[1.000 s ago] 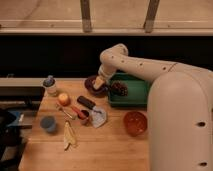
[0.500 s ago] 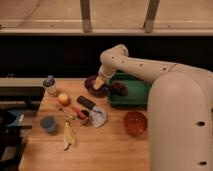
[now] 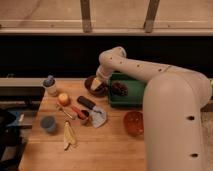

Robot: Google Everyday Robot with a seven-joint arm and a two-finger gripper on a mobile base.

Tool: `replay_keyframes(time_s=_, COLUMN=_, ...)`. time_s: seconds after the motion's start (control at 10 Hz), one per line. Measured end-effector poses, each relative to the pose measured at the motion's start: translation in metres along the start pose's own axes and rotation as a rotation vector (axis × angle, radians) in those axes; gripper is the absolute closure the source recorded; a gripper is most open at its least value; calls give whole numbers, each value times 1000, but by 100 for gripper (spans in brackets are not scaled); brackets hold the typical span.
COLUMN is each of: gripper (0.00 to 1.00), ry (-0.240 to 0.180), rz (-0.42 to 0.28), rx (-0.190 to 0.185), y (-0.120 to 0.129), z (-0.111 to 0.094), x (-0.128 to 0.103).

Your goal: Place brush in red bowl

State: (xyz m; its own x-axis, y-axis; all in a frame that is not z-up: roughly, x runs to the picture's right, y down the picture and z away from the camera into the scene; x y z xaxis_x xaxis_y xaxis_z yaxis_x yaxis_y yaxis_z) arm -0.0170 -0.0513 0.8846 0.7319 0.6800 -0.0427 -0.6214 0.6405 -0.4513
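Brush: apparently the thin pale stick lying flat on the table, just beside the red-handled utensil, not held. By size: the white arm reaches in from the right, above the green tray. Nearer, the red bowl sits mouth-up to receive, well apart from the stick. The smaller maroon bowl lies under the gripper, which hovers away from both task items; pickup probably not yet begun. Grip state: cannot tell.

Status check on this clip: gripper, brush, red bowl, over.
Gripper at the dark bowl, beside green tray. Red bowl nearer the camera, well apart. Brush not clearly made out.
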Motion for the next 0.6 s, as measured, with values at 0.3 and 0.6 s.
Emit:
replay_keyframes(time_s=0.3, gripper=20, ry=-5, rz=20, rx=-36, y=-10, z=22, x=8)
replay_keyframes(time_s=0.6, gripper=20, ry=-6, rz=33, rx=-49, y=-20, z=31, x=18)
